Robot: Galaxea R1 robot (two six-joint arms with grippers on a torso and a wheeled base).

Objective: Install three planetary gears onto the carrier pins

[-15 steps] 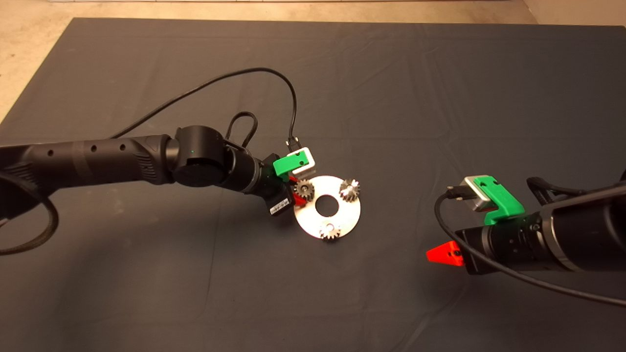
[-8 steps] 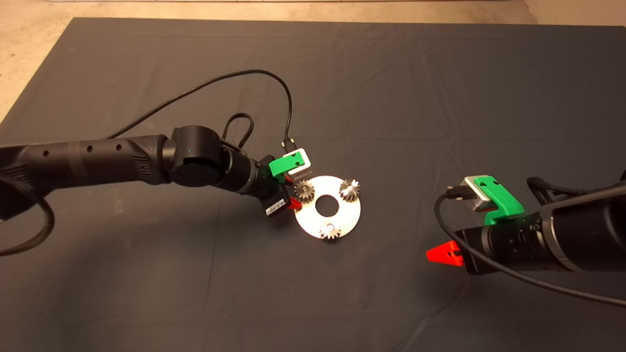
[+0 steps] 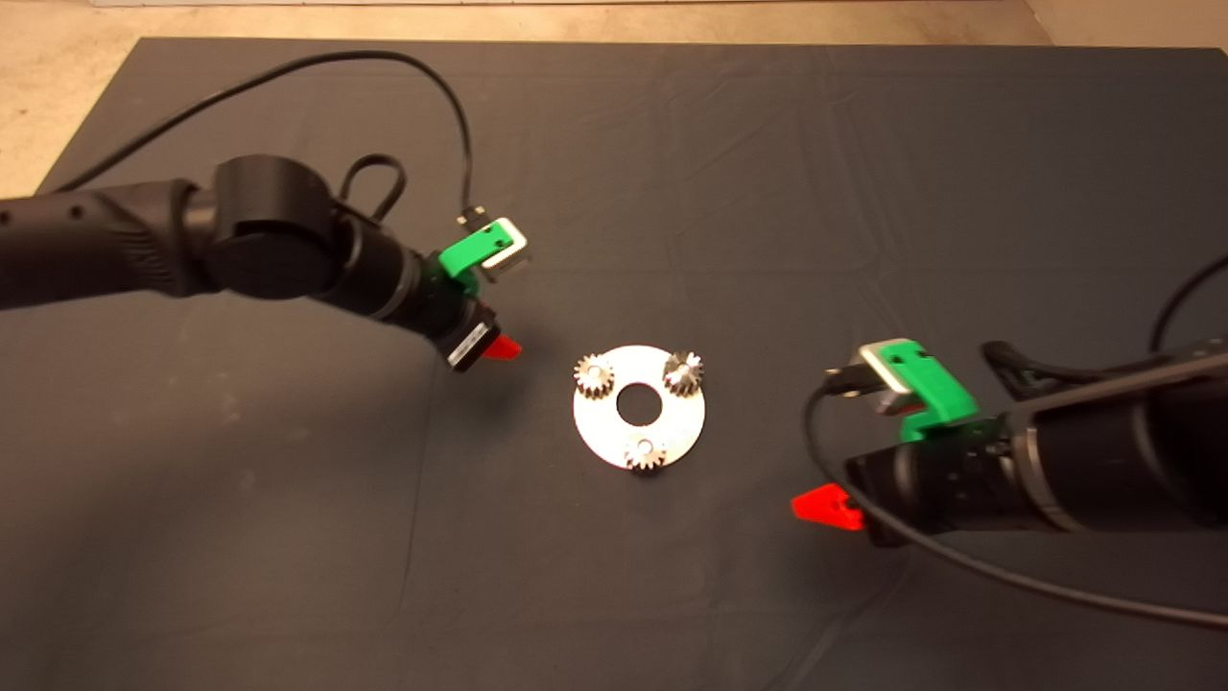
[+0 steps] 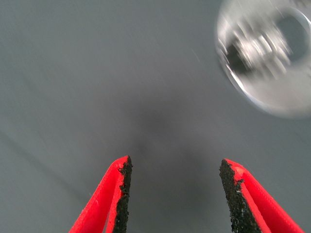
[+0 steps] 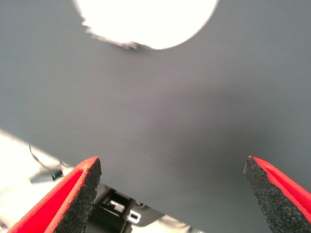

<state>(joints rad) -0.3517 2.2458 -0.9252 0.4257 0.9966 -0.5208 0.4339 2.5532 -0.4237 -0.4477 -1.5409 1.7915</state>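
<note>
A flat round silver disc (image 3: pixel 672 422) with a central hole lies mid-mat. Three planetary gears sit on it: one at the upper left (image 3: pixel 594 376), one at the upper right (image 3: pixel 683 372), one at the near edge (image 3: pixel 647 453). The carrier pins are covered by the gears. My left gripper (image 3: pixel 501 347) hovers up and left of the disc, apart from it. In the left wrist view the left gripper (image 4: pixel 175 194) is open and empty, with the disc (image 4: pixel 286 97) blurred ahead. My right gripper (image 3: pixel 823 506) is moving towards the disc from its right; the right wrist view shows it (image 5: pixel 172 189) open and empty.
The dark mat (image 3: pixel 288 537) covers the table, with pale floor (image 3: pixel 58 58) beyond its far left corner. A black cable (image 3: pixel 288 67) loops above the left arm. The disc (image 5: pixel 146 19) shows as a bright patch in the right wrist view.
The left gripper has let go of the upper-left gear and pulled back up and to the left, away from the disc. The right gripper has shifted slightly left towards the disc.
</note>
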